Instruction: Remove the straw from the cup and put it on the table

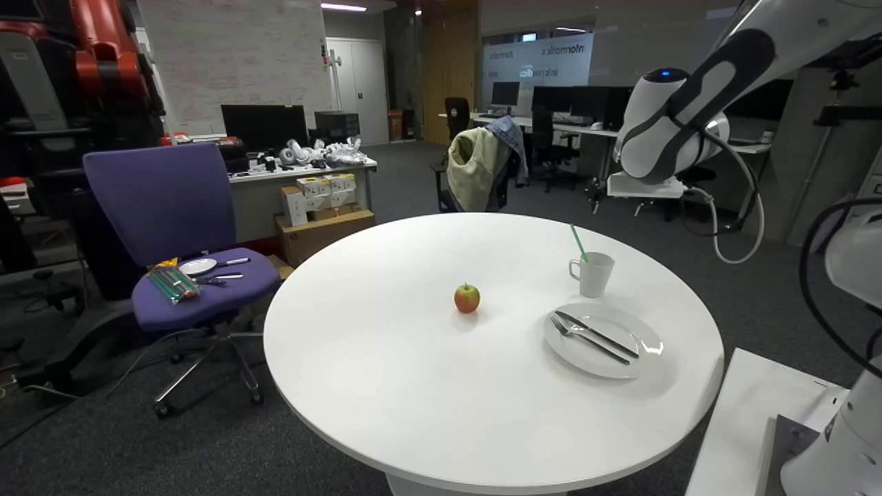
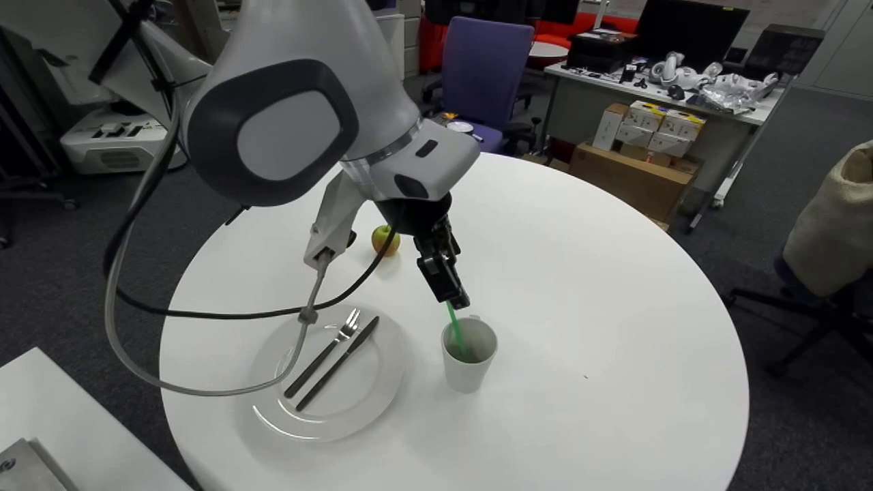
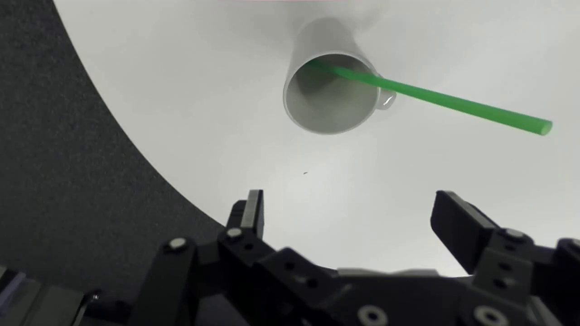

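Observation:
The white cup (image 1: pixel 595 277) stands upright on the round white table (image 1: pixel 406 372); it also shows in an exterior view (image 2: pixel 466 375) and in the wrist view (image 3: pixel 331 108). The green straw (image 1: pixel 579 242) leans in the cup, its upper part sticking out over the handle side. In the wrist view the straw (image 3: pixel 453 102) reaches out to the right, with its free end uncovered. In an exterior view the straw's top (image 2: pixel 455 326) is hidden behind my gripper (image 2: pixel 453 296). In the wrist view my gripper (image 3: pixel 349 199) is open, with nothing between its fingers.
A white plate (image 1: pixel 572 358) with a fork (image 1: pixel 586 337) and a knife (image 1: pixel 599 333) lies near the cup. An apple (image 1: pixel 467 298) sits further in on the table. In an exterior view, the arm's cables (image 2: pixel 225 392) hang in front of the plate.

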